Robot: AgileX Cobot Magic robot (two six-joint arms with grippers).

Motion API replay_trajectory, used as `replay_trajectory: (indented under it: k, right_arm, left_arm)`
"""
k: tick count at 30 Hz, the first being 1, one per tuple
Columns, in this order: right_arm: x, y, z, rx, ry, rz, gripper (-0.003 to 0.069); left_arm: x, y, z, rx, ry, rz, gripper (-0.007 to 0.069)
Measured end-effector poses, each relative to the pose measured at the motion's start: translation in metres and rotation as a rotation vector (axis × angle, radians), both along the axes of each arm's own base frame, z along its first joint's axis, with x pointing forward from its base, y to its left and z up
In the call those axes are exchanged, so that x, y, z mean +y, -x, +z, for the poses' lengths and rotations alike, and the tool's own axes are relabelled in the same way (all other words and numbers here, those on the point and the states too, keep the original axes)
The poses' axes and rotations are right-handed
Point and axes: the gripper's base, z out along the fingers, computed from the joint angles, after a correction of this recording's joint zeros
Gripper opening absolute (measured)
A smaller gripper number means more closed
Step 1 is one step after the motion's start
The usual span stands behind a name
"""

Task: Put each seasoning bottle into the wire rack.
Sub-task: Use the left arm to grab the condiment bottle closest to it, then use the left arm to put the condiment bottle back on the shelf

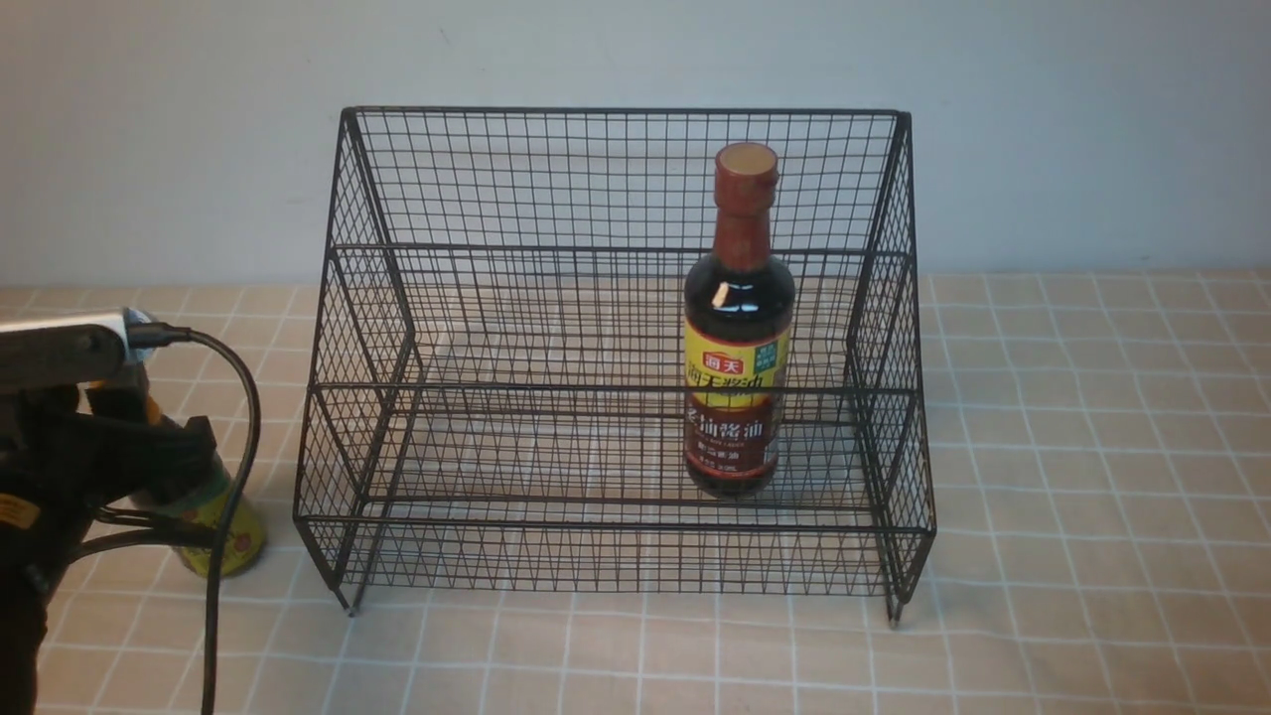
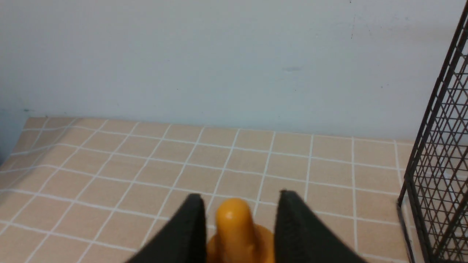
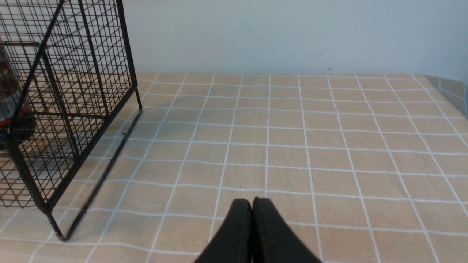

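Observation:
The tall seasoning bottle, with its red-brown neck wrap and yellow-and-maroon label, stands upright inside the black wire rack, right of the middle. The short seasoning bottle stands on the table just left of the rack. My left gripper covers its upper part. In the left wrist view, the left gripper straddles the orange-yellow nozzle cap, and the wide cap base fills the gap between the fingers. My right gripper is shut with nothing in it, over bare table to the right of the rack.
A checked tan cloth covers the table up to a pale wall. A black cable loops from the left wrist camera down past the short bottle. The rack's side stands close to the left gripper.

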Motion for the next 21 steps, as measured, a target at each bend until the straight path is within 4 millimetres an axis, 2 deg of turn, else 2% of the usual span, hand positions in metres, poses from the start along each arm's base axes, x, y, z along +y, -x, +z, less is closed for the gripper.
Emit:
replay_trajectory:
  k: [1, 4, 7, 15, 19, 21]
  right_arm:
    - [0.0, 0.0, 0.0, 0.0, 0.0, 0.0, -0.0013]
    - [0.0, 0.0, 0.0, 0.0, 0.0, 0.0, -0.0014]
    - [0.0, 0.0, 0.0, 0.0, 0.0, 0.0, -0.0013]
    - [0.0, 0.0, 0.0, 0.0, 0.0, 0.0, -0.0013]
    - [0.0, 0.0, 0.0, 0.0, 0.0, 0.0, -0.0013]
    - [0.0, 0.0, 0.0, 0.0, 0.0, 0.0, -0.0013]
  left_arm:
    - [0.0, 0.0, 0.001, -0.001, 0.005, -0.004, 0.0118]
    - [-0.002, 0.004, 0.005, 0.007, 0.004, -0.024, 0.0122]
    - [-0.005, 0.013, 0.018, 0.009, 0.001, -0.061, 0.0122]
    - [-0.015, 0.037, 0.102, -0.075, -0.008, -0.174, 0.0122]
    - [-0.019, 0.058, 0.144, -0.126, -0.029, -0.224, 0.0122]
    - [-0.023, 0.067, 0.156, -0.154, -0.017, -0.252, 0.0122]
